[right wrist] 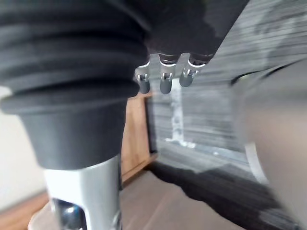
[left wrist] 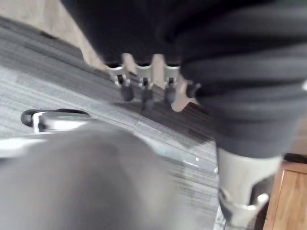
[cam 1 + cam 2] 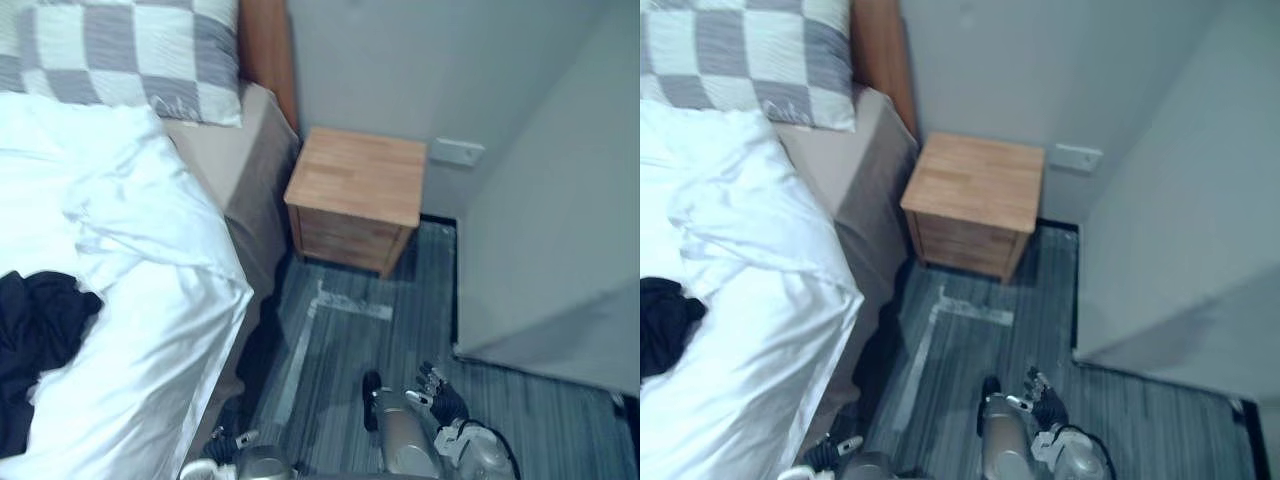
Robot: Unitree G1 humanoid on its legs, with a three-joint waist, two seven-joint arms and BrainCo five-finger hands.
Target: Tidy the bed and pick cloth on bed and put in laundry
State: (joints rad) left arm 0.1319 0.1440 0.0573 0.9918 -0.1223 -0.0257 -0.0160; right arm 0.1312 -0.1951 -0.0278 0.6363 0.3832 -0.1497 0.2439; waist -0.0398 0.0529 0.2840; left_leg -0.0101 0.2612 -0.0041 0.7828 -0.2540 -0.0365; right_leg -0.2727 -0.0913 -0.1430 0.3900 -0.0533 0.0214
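A dark cloth (image 3: 35, 330) lies crumpled on the rumpled white duvet (image 3: 150, 290) near the bed's left side. A grey-and-white checked pillow (image 3: 130, 55) rests at the headboard. My right hand (image 3: 438, 392) hangs low over the floor beside the bed, well away from the cloth. Its fingers (image 1: 164, 76) are relaxed and hold nothing. My left hand (image 2: 144, 79) also hangs low by the bed's edge, its fingers loose and empty, with striped floor beyond them.
A wooden nightstand (image 3: 360, 185) stands against the wall right of the bed. A grey panel (image 3: 550, 260) juts out on the right. Pale tape marks (image 3: 345, 305) run across the striped floor between bed and panel.
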